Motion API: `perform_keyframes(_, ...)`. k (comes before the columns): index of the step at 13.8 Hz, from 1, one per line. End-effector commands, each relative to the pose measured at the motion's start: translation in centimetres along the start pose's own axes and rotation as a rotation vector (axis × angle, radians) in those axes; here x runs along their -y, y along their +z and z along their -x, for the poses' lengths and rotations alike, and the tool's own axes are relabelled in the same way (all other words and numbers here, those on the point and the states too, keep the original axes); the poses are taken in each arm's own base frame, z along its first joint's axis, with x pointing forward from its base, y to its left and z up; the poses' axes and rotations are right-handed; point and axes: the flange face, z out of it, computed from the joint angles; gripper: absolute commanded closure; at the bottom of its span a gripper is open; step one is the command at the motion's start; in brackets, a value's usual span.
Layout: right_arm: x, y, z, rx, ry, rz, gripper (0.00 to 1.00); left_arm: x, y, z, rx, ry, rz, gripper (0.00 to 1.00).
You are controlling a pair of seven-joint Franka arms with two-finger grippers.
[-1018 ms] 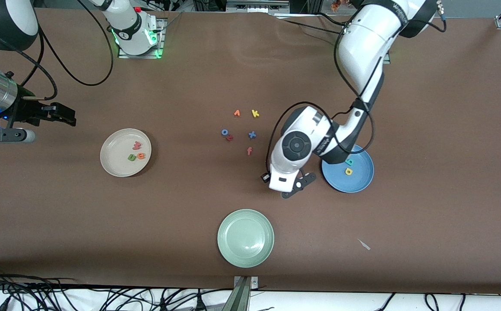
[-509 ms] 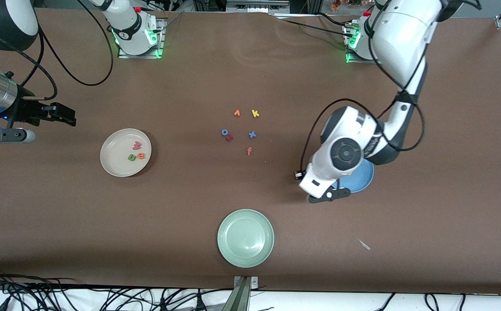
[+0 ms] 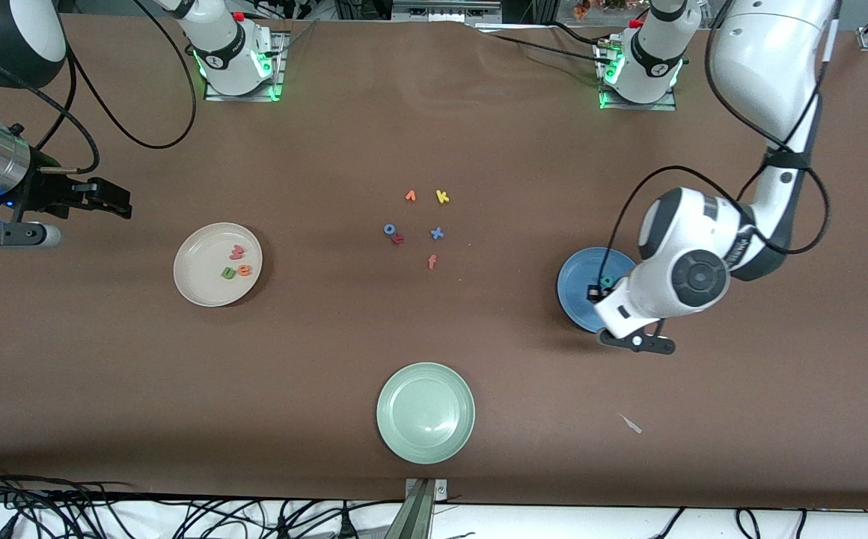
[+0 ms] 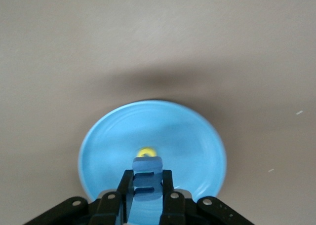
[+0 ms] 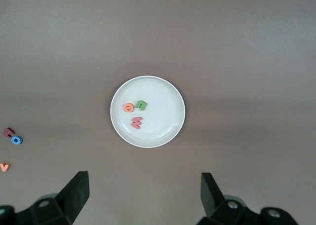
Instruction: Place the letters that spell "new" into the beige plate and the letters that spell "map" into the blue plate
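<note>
My left gripper [image 4: 147,174] hangs over the blue plate [image 3: 575,281], shut on the blue m [image 4: 147,165], which stands upright between the jaws. In the left wrist view the yellow a [image 4: 146,152] lies in the blue plate [image 4: 187,136] just past the m. The front view shows the teal p [image 3: 607,281] in the plate beside the wrist. The beige plate [image 3: 198,288] holds the red-pink w [image 3: 237,252], green n [image 3: 229,272] and orange e [image 3: 245,270]. My right gripper [image 5: 143,178] waits open and empty, high at the right arm's end of the table.
Loose letters lie mid-table: orange v [image 3: 410,196], yellow k [image 3: 442,197], blue o [image 3: 389,229], red z [image 3: 398,239], blue x [image 3: 437,233], orange f [image 3: 432,261]. A pale green plate [image 3: 426,412] sits nearest the front camera. A small scrap [image 3: 631,424] lies nearer the front camera than the blue plate.
My left arm has swung from beside the loose letters toward its own end of the table, carrying the blue m over the blue plate. The right arm has not moved.
</note>
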Motion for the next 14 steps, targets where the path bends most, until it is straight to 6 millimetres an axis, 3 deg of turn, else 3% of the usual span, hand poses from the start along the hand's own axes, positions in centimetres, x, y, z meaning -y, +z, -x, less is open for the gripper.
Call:
perform_keyframes(1,-0.1,-0.1,0.3,0.003,-0.007,-0.017,0.00,-0.3,1.5,2.4,0.009,0.066,-0.031,1.00)
perform_keyframes(3,-0.1,-0.1,0.3,0.003,-0.007,-0.017,0.00,1.2,4.1,3.7,-0.028,0.059,-0.023,1.00)
perform_keyframes(5,-0.1,-0.1,0.3,0.003,-0.007,-0.017,0.00,0.4,6.4,4.7,-0.057,0.053,-0.017,1.00)
perform_keyframes(7,-0.1,-0.1,0.3,0.003,-0.007,-0.017,0.00,-0.7,7.1,4.8,-0.049,0.040,-0.006,0.92)
perform_keyframes(8,-0.1,-0.1,0.3,0.003,-0.007,-0.017,0.00,-1.3,7.6,4.8,-0.041,0.012,0.000,0.62)
perform_keyframes(9,-0.1,-0.1,0.3,0.003,-0.007,-0.017,0.00,-1.6,8.0,4.8,-0.040,-0.013,0.001,0.17)
perform_keyframes(10,-0.1,0.0,0.3,0.004,-0.007,-0.017,0.00,-1.8,7.5,4.6,-0.044,-0.011,0.001,0.00)
perform_keyframes(12,-0.1,-0.1,0.3,0.003,-0.007,-0.017,0.00,-1.6,5.0,4.1,-0.082,-0.010,0.001,0.00)
perform_keyframes(14,-0.1,-0.1,0.3,0.003,-0.007,-0.017,0.00,-1.5,0.6,4.5,-0.110,-0.013,-0.009,0.00)
